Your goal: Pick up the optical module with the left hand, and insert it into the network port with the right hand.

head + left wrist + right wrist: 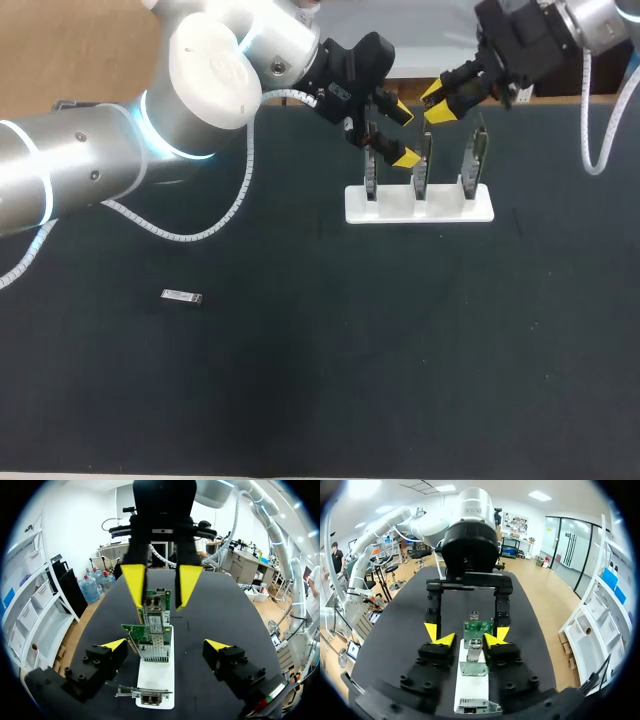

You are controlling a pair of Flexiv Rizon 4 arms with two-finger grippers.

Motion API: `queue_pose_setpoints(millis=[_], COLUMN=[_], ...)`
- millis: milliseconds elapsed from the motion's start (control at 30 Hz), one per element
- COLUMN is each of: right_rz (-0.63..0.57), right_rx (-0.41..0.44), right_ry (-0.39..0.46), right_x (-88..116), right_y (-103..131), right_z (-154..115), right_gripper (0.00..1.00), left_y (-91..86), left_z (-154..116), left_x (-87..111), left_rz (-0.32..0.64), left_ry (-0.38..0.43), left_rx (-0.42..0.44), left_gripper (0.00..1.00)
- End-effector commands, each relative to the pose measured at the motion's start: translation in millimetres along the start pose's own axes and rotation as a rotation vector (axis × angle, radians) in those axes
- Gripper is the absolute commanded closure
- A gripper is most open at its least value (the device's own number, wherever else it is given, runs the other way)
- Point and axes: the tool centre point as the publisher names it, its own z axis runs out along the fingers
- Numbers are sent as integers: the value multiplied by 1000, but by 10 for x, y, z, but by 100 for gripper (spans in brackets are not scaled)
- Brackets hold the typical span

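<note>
A small silver optical module (182, 296) lies flat on the dark table at the front left, far from both grippers. Three green network cards stand upright in a white stand (400, 212) at the back. My left gripper (402, 133) hangs at the stand's left end, open wide and empty. In its wrist view the left gripper (166, 644) has the card row (152, 640) between its fingers, untouched. My right gripper (438, 103) is over the stand's far side. In its own view the right gripper (469, 640) flanks a card's metal port (475, 647) with small gaps.
The left arm's white cable (200, 235) loops over the table behind the module. Dark tabletop (380, 350) stretches in front of the stand. The two grippers face each other closely across the cards, the left gripper's fingers (431, 630) just ahead of the right gripper's.
</note>
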Motion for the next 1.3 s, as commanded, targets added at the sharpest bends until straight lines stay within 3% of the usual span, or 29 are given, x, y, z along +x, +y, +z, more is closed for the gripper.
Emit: queue_pose_setpoints(millis=[33,367,433,467,700,1300], right_rz=[3,6,5,1,-24,0], right_rx=[18,3,4,5,16,0], right_ry=[-37,-142,-150,-151,-154,-123], right_x=[-39,-154,-172,-180,-272,-203], right_y=[20,-5,-6,-5,-9,-27], right_z=[-70,-196,-208,-211,-221,-138], right_gripper=[0,0,82,100,100,100], left_y=[19,19,19,19,19,19], left_z=[7,7,7,7,7,7], left_x=[-10,-10,-10,-10,-10,-10], left_rz=[-1,-1,-1,-1,-1,-1], left_ry=[5,5,5,5,5,5], left_rx=[3,3,3,3,3,3], left_gripper=[0,0,0,0,0,0])
